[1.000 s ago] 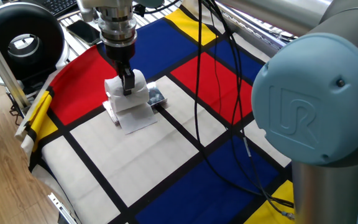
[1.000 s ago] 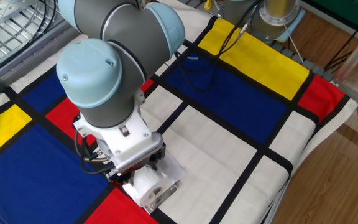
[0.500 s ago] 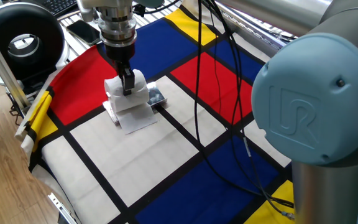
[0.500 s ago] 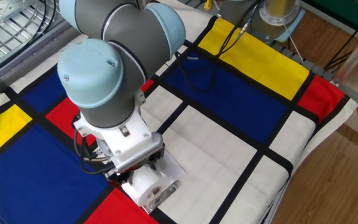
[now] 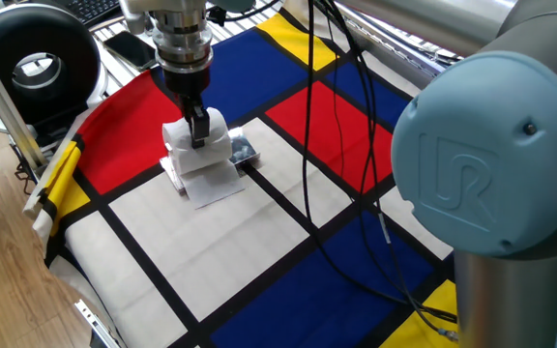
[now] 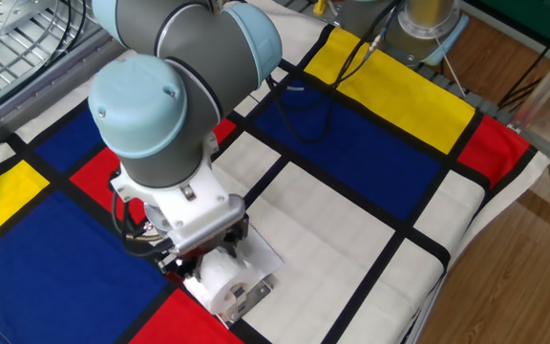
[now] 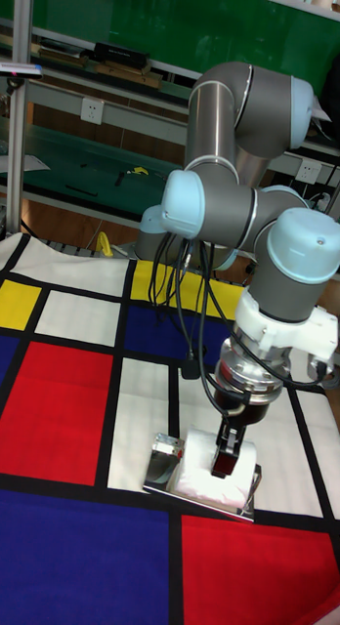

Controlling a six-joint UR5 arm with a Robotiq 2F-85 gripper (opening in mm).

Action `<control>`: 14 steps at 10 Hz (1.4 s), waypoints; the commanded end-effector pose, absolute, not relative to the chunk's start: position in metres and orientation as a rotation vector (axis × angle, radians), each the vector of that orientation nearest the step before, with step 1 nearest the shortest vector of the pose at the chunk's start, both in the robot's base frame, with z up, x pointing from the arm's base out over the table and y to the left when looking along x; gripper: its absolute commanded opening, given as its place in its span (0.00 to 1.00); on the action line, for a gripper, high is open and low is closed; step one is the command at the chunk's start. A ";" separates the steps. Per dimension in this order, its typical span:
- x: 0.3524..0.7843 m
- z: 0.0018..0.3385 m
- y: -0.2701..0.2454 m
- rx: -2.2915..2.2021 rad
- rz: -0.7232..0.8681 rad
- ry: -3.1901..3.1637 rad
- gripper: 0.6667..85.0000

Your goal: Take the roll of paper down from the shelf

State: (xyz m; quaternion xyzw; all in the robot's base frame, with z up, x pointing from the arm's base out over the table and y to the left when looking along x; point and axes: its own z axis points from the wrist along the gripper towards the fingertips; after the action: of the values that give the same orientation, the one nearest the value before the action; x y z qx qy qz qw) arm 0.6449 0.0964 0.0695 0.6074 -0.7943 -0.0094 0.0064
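The white roll of paper point(image 5: 201, 147) lies on the small silvery shelf point(image 5: 244, 152), with a loose sheet point(image 5: 213, 186) trailing onto the cloth in front. My gripper point(image 5: 198, 130) comes straight down onto the roll. One black finger point(image 7: 227, 451) presses against the roll's point(image 7: 207, 471) front; the other finger is hidden behind it. The gripper looks shut on the roll, which still rests on the shelf point(image 7: 163, 459). In the other fixed view the wrist hides the fingers, and only the roll point(image 6: 218, 277) and the shelf's end point(image 6: 254, 290) show below it.
The table is covered by a cloth of red, blue, yellow and white panels point(image 5: 259, 251). Black cables point(image 5: 332, 145) hang over the cloth to the right of the shelf. A black round device point(image 5: 35, 60) and a phone point(image 5: 129, 46) lie off the cloth at the back left.
The wrist has shifted slightly to the left in the other fixed view. The roll, the shelf and the finger look unchanged.
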 end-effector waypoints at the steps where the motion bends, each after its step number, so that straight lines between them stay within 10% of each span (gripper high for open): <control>1: 0.638 0.073 0.082 1.896 -0.005 -2.463 0.00; 14: 0.634 0.074 0.105 1.898 -0.131 -2.513 0.00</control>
State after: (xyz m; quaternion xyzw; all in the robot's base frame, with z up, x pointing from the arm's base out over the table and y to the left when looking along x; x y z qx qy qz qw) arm 0.6342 0.0989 0.0723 0.5961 -0.8023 -0.0301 0.0030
